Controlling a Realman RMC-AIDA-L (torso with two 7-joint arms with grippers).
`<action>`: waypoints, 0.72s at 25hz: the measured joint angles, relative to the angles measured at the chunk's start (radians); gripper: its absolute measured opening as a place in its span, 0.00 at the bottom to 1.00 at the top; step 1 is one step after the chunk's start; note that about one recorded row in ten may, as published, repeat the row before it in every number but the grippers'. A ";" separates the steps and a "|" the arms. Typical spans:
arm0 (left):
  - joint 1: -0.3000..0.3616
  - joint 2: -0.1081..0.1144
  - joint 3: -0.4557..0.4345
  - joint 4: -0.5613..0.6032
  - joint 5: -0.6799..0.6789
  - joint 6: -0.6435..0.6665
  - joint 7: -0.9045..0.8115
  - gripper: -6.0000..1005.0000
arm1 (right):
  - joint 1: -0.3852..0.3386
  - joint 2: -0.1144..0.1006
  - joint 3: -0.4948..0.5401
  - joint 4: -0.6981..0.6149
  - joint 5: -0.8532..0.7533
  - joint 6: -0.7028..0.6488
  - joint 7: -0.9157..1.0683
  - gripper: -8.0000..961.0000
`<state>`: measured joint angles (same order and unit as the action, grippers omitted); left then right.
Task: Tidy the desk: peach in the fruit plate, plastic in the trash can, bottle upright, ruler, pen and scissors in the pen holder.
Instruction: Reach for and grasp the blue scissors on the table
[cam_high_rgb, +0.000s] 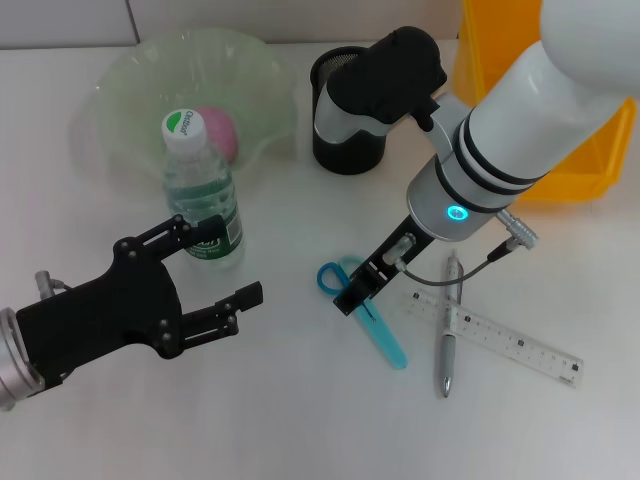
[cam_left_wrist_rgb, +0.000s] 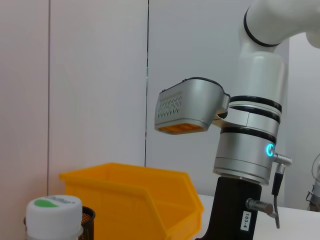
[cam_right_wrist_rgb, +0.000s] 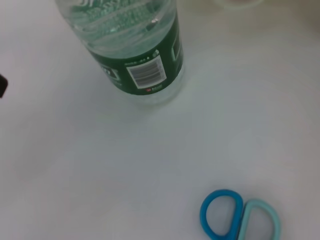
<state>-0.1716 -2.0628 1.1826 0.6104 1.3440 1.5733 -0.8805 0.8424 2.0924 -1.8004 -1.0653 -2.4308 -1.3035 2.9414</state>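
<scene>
The bottle (cam_high_rgb: 200, 190) stands upright on the white desk, in front of the translucent green fruit plate (cam_high_rgb: 140, 80) that holds the pink peach (cam_high_rgb: 220, 130). My left gripper (cam_high_rgb: 222, 268) is open and empty just in front of the bottle. My right gripper (cam_high_rgb: 358, 290) is low over the blue and teal scissors (cam_high_rgb: 372, 318), at their handles. The pen (cam_high_rgb: 449, 335) and the clear ruler (cam_high_rgb: 497, 336) lie crossed to the right of them. The black mesh pen holder (cam_high_rgb: 345, 115) stands behind. The right wrist view shows the bottle (cam_right_wrist_rgb: 135, 45) and the scissors' handles (cam_right_wrist_rgb: 240, 222). Plastic shows.
A yellow bin (cam_high_rgb: 590, 170) stands at the back right, partly behind my right arm. The left wrist view shows the bottle's cap (cam_left_wrist_rgb: 52, 207), the pen holder's rim (cam_left_wrist_rgb: 88, 217), the yellow bin (cam_left_wrist_rgb: 135, 195) and my right arm (cam_left_wrist_rgb: 250, 150).
</scene>
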 joint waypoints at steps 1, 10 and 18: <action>0.000 0.000 0.000 0.000 0.000 0.000 0.000 0.81 | 0.000 0.000 -0.005 0.000 0.000 0.002 0.000 0.72; 0.001 0.000 0.000 0.000 0.001 0.001 0.000 0.81 | -0.002 0.000 -0.019 0.004 0.001 0.014 0.000 0.70; 0.001 0.000 0.000 0.000 0.001 0.001 -0.001 0.81 | 0.000 0.000 -0.021 0.017 0.005 0.018 0.000 0.66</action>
<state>-0.1702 -2.0632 1.1827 0.6105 1.3453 1.5739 -0.8818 0.8426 2.0923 -1.8210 -1.0488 -2.4262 -1.2851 2.9411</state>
